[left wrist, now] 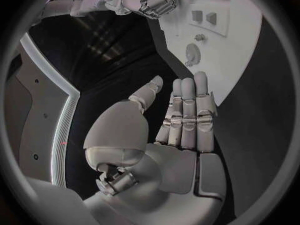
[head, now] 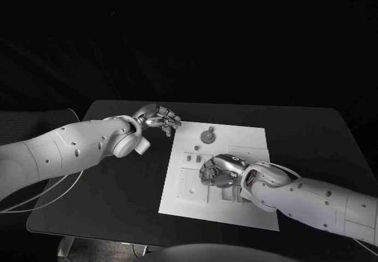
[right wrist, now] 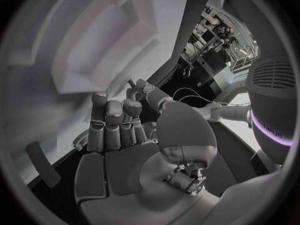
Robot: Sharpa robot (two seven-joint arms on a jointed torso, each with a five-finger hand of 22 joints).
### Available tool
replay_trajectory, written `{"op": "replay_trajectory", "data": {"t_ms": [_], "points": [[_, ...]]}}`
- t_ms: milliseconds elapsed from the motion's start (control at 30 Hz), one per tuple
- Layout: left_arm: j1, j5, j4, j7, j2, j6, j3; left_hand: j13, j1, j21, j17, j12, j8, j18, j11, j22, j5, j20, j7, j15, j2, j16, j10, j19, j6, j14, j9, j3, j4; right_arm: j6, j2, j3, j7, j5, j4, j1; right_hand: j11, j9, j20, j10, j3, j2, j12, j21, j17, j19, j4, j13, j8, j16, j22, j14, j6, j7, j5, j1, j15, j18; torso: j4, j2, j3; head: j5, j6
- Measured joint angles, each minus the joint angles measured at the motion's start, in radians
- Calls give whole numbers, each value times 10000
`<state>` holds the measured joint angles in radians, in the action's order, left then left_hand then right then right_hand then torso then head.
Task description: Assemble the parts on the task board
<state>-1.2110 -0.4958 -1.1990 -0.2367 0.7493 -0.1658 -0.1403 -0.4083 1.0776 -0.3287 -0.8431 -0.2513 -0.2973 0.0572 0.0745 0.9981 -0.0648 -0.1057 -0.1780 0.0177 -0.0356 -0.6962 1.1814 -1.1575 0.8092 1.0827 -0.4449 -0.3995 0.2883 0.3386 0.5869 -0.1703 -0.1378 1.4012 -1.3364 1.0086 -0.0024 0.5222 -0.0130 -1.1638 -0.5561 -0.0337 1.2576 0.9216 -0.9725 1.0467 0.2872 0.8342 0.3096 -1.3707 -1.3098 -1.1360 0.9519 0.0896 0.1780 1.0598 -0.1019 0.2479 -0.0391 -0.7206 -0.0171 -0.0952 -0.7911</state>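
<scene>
We noted the task board flat in the middle of the black table, its long axis running away from the robot. One round grey part with a short stem lay on the board's far end, just beside the left hand, on the board side of its fingertips. Smaller parts sat between that disc and the right hand.

The right hand hovered over the board's near middle, fingers curled downward toward the recesses; we could not tell whether it pinched a piece, since the curled fingers hid whatever lay under them. In the right wrist view the fingers were bent inward close to a raised frame of the board.

The left hand hung off the board's far left corner, fingers straight and together, holding nothing. We judged the left hand nearer the disc, the right nearer the recesses.
</scene>
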Motion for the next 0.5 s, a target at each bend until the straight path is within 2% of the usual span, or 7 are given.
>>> {"op": "replay_trajectory", "data": {"t_ms": [67, 233, 333, 500], "points": [[0, 0, 0, 2, 1, 0, -1, 0, 0, 0, 0, 0, 0, 0, 0, 0, 0, -21, 0, 0, 0, 0, 0, -22, 0, 0, 5, 0, 0, -3, -2, -1, 22, 7, 10, -1, 49, -14, -14, 54, 0, -60, -40, 0, -13, -14, -1, 2, -83, 0, 0, 1, -55, 56, -3, 13, 1, -3, 1, 0, -4, 0, 0], [0, 0, 0, 8, 3, 0, -3, 1, 0, 1, -8, 0, 0, 0, -1, 9, 0, -15, 1, 0, 0, 0, 0, -44, 1, 0, 5, 0, 0, -12, 3, -16, 110, 23, 31, -11, 223, -162, -89, 294, 35, -315, -40, -1, -32, -92, 35, 52, -402, 0, 33, 149, -384, 382, -88, 93, 148, -51, 3, 0, -4, 0, -1], [0, 0, 0, 12, 4, 0, -1, 1, 0, 1, -8, 0, 0, 0, -1, 9, 0, -14, 2, 0, 0, -1, 0, -44, 2, 0, 5, 0, 0, -10, 3, -16, 125, 25, 19, -10, 332, -252, -71, 403, 85, -472, -40, -2, -52, -147, 23, 89, -577, 0, 23, 223, -570, 372, -153, 162, 220, -14, 3, 0, -5, 3, -4], [0, -1, 2, 21, 5, 1, 0, -8, 0, 1, -14, 0, 0, -1, -1, 8, 0, -14, 14, 0, 0, -1, 0, -44, 14, 0, 4, 0, 0, -5, 16, -14, 135, 28, -3, -10, 452, -369, -122, 523, 124, -599, -40, -4, -65, -198, 38, 110, -726, 0, 19, 305, -808, 433, -153, 210, 312, -9, 3, 0, -6, 12, -12]]}}
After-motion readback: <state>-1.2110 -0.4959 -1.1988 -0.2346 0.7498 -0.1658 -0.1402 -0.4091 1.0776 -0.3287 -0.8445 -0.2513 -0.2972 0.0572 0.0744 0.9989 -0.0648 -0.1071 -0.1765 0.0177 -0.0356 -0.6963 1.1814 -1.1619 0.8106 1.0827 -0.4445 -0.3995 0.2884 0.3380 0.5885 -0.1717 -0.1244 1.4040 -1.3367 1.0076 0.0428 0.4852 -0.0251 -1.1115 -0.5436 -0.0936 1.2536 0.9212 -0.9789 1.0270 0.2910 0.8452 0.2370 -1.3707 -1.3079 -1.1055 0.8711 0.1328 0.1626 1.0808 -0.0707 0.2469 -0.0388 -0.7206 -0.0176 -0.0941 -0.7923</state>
